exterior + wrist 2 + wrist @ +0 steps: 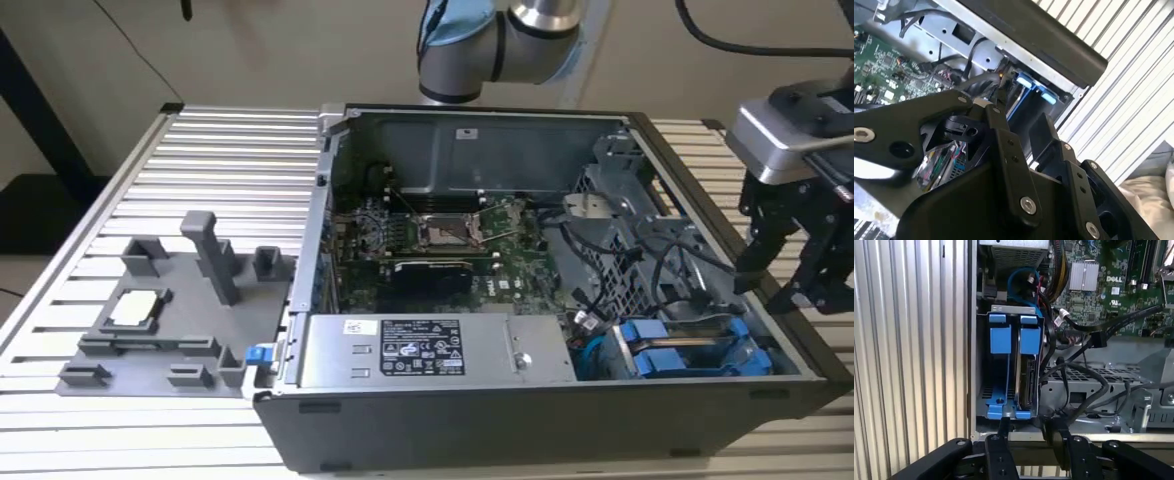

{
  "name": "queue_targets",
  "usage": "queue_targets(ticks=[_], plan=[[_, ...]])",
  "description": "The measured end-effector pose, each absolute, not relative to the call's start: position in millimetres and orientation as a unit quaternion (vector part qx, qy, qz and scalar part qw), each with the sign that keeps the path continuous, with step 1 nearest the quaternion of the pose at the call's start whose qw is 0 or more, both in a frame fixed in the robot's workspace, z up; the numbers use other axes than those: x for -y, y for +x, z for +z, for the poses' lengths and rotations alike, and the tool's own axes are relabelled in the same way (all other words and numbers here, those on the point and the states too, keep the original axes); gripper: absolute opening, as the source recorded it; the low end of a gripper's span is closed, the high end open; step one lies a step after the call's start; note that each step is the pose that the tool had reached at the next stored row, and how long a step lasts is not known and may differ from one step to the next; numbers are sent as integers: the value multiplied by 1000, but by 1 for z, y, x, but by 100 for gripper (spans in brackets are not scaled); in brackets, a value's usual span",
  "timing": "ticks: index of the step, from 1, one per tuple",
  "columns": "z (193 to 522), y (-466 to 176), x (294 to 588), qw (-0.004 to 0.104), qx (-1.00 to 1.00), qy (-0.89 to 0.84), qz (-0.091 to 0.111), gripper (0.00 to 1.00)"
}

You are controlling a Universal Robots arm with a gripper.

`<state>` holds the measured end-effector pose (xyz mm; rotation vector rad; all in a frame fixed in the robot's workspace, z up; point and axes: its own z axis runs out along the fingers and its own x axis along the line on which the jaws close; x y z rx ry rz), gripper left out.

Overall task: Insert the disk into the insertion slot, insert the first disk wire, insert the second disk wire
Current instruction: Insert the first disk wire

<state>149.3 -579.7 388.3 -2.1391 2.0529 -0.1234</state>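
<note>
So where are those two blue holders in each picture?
Exterior view: blue holders in the case corner, the exterior view's right.
Second wrist view: holders under the case's dark rim.
First wrist view: holders side by side against the case wall.
Shared landmark: green circuit board.

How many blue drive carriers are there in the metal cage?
2. Both stand side by side in the drive cage: the first carrier, by the case's outer wall, looks empty; the second carrier beside it holds the disk. None seems hidden.

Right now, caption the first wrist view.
Open gripper near the drive cage, where the blue-framed disk sits beside another blue carrier.
</note>
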Motion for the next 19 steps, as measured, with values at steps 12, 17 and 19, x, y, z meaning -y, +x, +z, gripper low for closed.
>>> queue_targets(ticks=[12,17,19], plan=[[376,149,561,89,-685,-720,-67,47],[375,147,561,89,-685,-720,-68,47],[375,147,561,88,-685,-720,-68,47]])
